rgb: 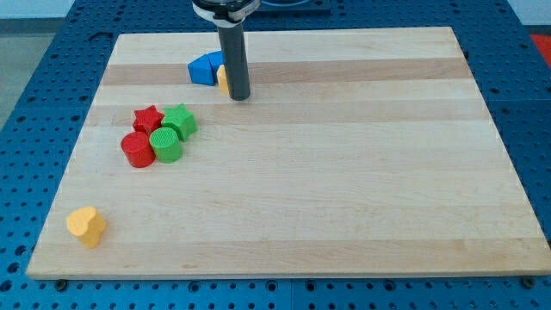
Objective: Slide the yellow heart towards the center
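The dark rod descends upright from the view's top edge, where its pale mounting collar is partly cut off. My tip (238,96) rests low in the view's upper left-centre region.

Pale wooden board (344,172) with lengthwise grain bands, lying on blue perforated metal table (52,52). Regular hole grid visible on all sides. Even, diffuse lighting, soft shadows.
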### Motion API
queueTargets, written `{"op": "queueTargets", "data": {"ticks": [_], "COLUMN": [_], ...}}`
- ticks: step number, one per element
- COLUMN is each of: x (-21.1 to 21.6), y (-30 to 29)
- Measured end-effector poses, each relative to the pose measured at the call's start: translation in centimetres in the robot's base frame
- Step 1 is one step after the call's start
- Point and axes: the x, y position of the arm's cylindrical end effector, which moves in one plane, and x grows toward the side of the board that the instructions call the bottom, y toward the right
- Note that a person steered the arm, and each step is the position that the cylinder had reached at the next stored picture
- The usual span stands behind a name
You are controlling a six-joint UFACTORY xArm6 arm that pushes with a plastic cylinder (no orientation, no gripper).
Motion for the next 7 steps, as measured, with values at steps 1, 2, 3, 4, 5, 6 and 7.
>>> {"op": "queueTargets", "data": {"ticks": [1, 2, 3, 4, 5, 6, 7], "x": [2.5, 8.6, 17.2, 24.5, 27.1, 27.1, 27.1], "y": [6.6, 12.7, 10.1, 2.3, -2.1, -2.1, -5.1]}}
